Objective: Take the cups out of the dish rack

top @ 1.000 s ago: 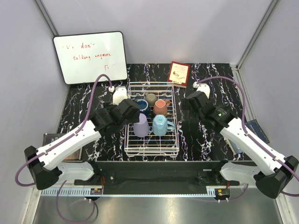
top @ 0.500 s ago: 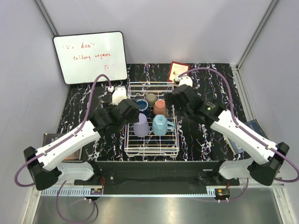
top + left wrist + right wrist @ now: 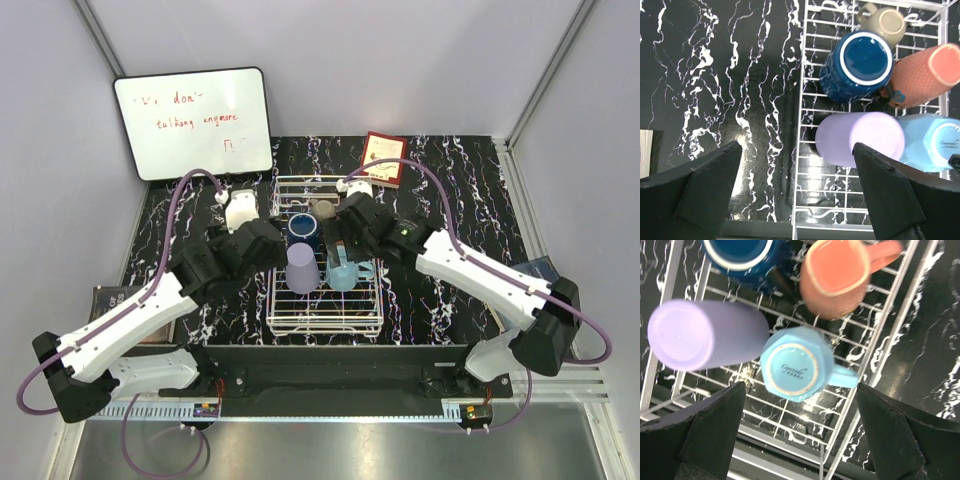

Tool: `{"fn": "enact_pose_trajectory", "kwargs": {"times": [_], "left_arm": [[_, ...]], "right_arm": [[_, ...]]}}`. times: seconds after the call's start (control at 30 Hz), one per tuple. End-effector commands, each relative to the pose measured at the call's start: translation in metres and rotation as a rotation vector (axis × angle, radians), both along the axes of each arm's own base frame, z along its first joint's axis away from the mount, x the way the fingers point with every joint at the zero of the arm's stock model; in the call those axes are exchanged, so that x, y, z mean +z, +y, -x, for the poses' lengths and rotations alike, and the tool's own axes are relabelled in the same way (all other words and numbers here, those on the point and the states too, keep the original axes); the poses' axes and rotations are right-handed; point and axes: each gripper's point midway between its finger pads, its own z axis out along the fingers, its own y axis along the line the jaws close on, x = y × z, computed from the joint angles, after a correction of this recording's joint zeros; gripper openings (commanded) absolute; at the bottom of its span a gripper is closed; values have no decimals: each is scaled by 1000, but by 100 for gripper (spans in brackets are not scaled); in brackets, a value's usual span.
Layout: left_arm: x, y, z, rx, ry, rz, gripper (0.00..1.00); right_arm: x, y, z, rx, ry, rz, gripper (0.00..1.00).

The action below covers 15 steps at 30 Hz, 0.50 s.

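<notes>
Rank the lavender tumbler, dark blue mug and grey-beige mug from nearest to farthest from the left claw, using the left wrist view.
1. The lavender tumbler, just ahead of the left claw.
2. The dark blue mug, behind the tumbler.
3. The grey-beige mug, at the dish rack's far edge.

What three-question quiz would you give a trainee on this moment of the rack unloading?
1. True or false: the right gripper is shut on the light blue mug.
2. How many cups sit in the dish rack?
3. How does the light blue mug stand? A. upright, mouth up. B. upside down, printed base up. C. on its side outside the rack.

Key
1. False: its jaws are open above the mug.
2. Five: lavender tumbler, light blue mug, salmon mug, dark blue cup, grey-beige mug.
3. B.
</notes>
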Motion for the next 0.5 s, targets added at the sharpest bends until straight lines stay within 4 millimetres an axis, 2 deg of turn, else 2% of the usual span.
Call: {"fn": "enact_pose_trajectory", "kwargs": {"times": [0.0,0.27,0.47], "left_arm": [[4,3,-2,11,-31,14,99],[-1,0,-2,0,-15,2,99],[-3,0,-3,-1,-12,-9,99]], "right_arm": [[-7,22,8,40,21,-44,99],[-43,30,4,42,71,15,100],[-56,34,-7,30,66,65,100]]}}
